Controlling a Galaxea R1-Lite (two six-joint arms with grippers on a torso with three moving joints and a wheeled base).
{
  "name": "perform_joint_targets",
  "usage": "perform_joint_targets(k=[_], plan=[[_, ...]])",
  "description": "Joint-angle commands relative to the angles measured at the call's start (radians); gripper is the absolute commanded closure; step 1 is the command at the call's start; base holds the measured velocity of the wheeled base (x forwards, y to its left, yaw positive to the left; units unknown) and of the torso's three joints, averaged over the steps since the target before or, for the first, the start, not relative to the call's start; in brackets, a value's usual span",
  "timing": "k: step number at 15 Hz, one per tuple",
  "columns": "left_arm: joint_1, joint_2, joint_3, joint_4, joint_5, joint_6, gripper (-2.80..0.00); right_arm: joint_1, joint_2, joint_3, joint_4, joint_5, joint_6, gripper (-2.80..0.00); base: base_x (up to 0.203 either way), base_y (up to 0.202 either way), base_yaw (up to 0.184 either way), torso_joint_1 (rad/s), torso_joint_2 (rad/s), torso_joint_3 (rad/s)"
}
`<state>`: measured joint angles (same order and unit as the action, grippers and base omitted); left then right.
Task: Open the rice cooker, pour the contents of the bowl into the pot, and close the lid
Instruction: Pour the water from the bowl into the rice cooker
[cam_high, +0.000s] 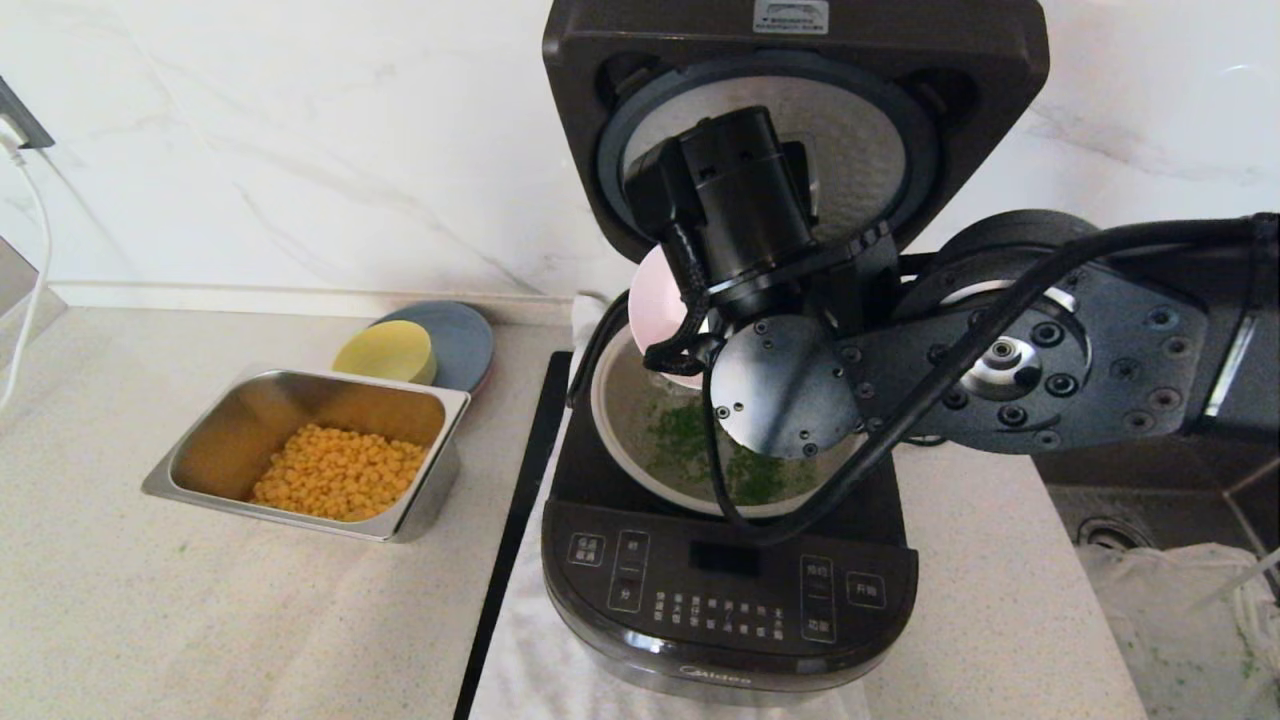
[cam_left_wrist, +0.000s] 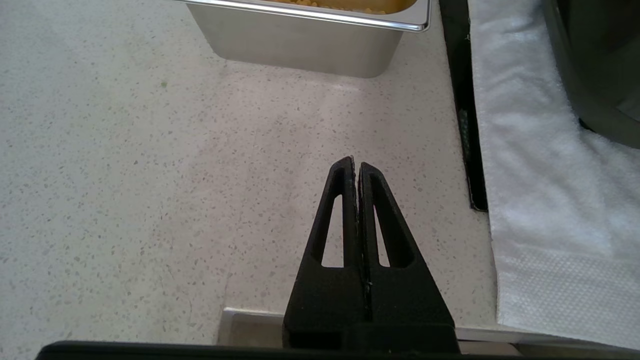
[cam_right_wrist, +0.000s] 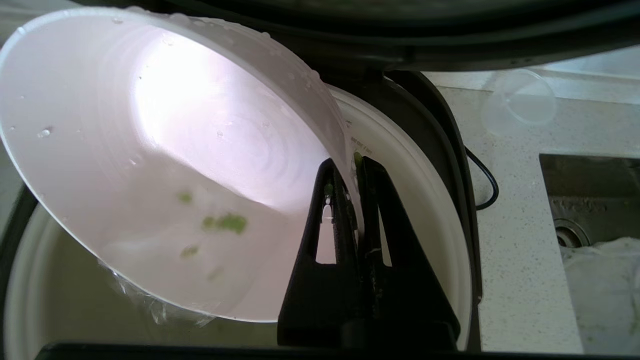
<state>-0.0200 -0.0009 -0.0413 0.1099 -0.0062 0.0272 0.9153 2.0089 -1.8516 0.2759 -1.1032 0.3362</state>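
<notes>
Pour nearly finished: lid up, greens in the pot, closing still to do.

I read the rice cooker (cam_high: 728, 590), sitting toward the right end of the counter (cam_high: 120, 600) near its front edge, as open, with the lid (cam_high: 795, 120) standing upright at the back. My right claw (cam_right_wrist: 350, 170) is clenched on the rim of the pink bowl (cam_right_wrist: 165, 165), one finger inside and one outside, holding it steeply tipped over the pot (cam_high: 610, 410). Most of the chopped greens (cam_high: 690, 440) already lie on the pot's floor; only a few flecks cling to the bowl's wet inner wall. I judge the pour essentially done, so what is left is taking the bowl away and shutting the lid. My left claw (cam_left_wrist: 356, 167) is parked over bare counter near the front edge, clenched on nothing, short of the steel tray (cam_left_wrist: 300, 45).
</notes>
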Motion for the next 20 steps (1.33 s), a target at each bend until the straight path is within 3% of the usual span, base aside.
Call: perform_joint_targets(k=[1, 5, 9, 14, 18, 20], plan=[[0.000, -0.001, 0.000, 0.001, 0.000, 0.000, 0.00, 0.000, -0.004, 0.050, -0.078, -0.028, 0.001, 0.00, 0.000, 0.000, 0.000, 0.000, 0.00, 0.000], [0.000, -0.001, 0.000, 0.001, 0.000, 0.000, 0.00, -0.001, -0.032, 0.175, -0.254, -0.030, -0.017, 0.00, 0.000, 0.000, 0.000, 0.000, 0.00, 0.000], [0.000, -0.002, 0.000, 0.001, -0.001, 0.000, 0.00, -0.002, -0.049, 0.372, -0.605, -0.030, -0.114, 0.00, 0.000, 0.000, 0.000, 0.000, 0.00, 0.000], [0.000, -0.001, 0.000, 0.001, 0.000, 0.000, 0.00, 0.001, -0.066, 0.584, -1.196, -0.025, -0.405, 0.00, 0.000, 0.000, 0.000, 0.000, 0.00, 0.000], [0.000, -0.001, 0.000, 0.001, 0.000, 0.000, 0.00, 0.010, -0.033, 0.726, -1.718, 0.019, -0.745, 0.00, 0.000, 0.000, 0.000, 0.000, 0.00, 0.000], [0.000, -0.001, 0.000, 0.001, 0.000, 0.000, 0.00, 0.021, -0.016, 0.789, -1.806, 0.062, -0.825, 0.00, 0.000, 0.000, 0.000, 0.000, 0.00, 0.000]])
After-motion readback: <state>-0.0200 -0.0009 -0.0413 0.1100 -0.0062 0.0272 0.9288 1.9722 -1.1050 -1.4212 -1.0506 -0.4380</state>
